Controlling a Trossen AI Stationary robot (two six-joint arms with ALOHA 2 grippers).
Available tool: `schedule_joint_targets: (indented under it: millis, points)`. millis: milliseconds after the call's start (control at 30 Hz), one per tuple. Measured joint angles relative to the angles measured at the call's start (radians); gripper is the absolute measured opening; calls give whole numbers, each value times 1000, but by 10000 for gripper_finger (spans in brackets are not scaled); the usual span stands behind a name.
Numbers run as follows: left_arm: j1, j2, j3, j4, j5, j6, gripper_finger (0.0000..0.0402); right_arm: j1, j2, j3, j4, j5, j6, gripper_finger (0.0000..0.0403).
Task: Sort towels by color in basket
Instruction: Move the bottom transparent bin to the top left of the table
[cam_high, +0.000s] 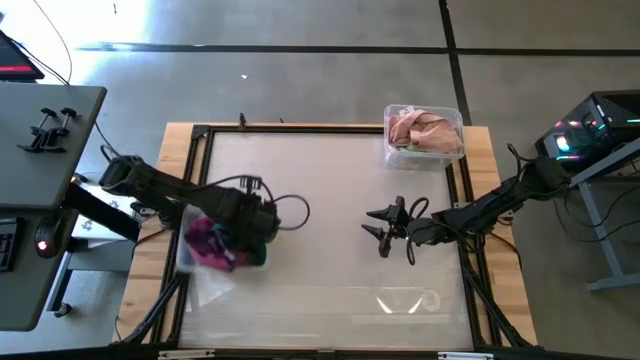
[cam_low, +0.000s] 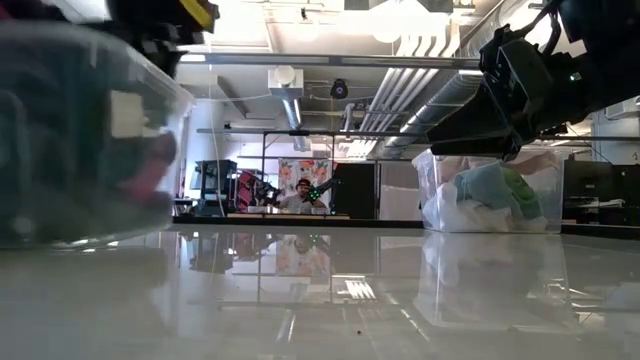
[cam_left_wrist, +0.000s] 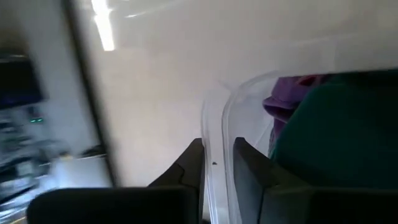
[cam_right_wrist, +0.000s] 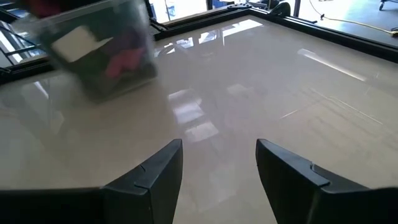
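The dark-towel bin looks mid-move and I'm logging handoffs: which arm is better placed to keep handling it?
Left. The left gripper is clamped on the clear bin's wall, dark towels inside. The right gripper hangs open over bare table, apart from both bins.

Overhead, table-level and 2 wrist views share table.

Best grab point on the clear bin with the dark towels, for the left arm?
The thin upright rim wall of the clear bin, taken from above with one finger inside and one outside. The left gripper already straddles that rim, jaws nearly closed on it. The dark green towel and purple towel sit inboard, clear of it.
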Motion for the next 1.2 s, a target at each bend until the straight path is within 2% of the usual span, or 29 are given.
schedule_joint_targets:
  millis: [133, 300, 500, 600, 700, 767, 867, 1033, 1100, 1200]
  points:
    - [84, -1, 1, 12, -77, 142, 35, 0, 0, 0, -1, 0, -2, 199]
    - [222, -1, 1, 85, -78, 366, 35, 0, 0, 0, -1, 0, -10, 199]
    - [444, 0, -3, 252, -81, 683, 35, 0, 0, 0, -2, 0, -9, 199]
    - [568, 0, -4, 339, -60, 829, 35, 0, 0, 0, -2, 0, -1, 199]
    - [690, 0, -4, 410, 46, 941, 35, 0, 0, 0, -6, 0, 9, 199]
    - [761, 0, -5, 443, 113, 981, 35, 0, 0, 0, -9, 0, 9, 199]
    - [841, 1, -5, 492, 140, 1004, 47, 0, 0, 0, -9, 0, 9, 199]
    - [928, 1, -5, 606, 174, 997, 102, 0, 0, 0, -9, 0, 26, 199]
    - [943, 1, -5, 636, 174, 986, 128, 0, 0, 0, -9, 0, 42, 199]
    - [944, 1, 1, 652, 101, 964, 159, 0, 0, 0, -9, 0, 64, 199]
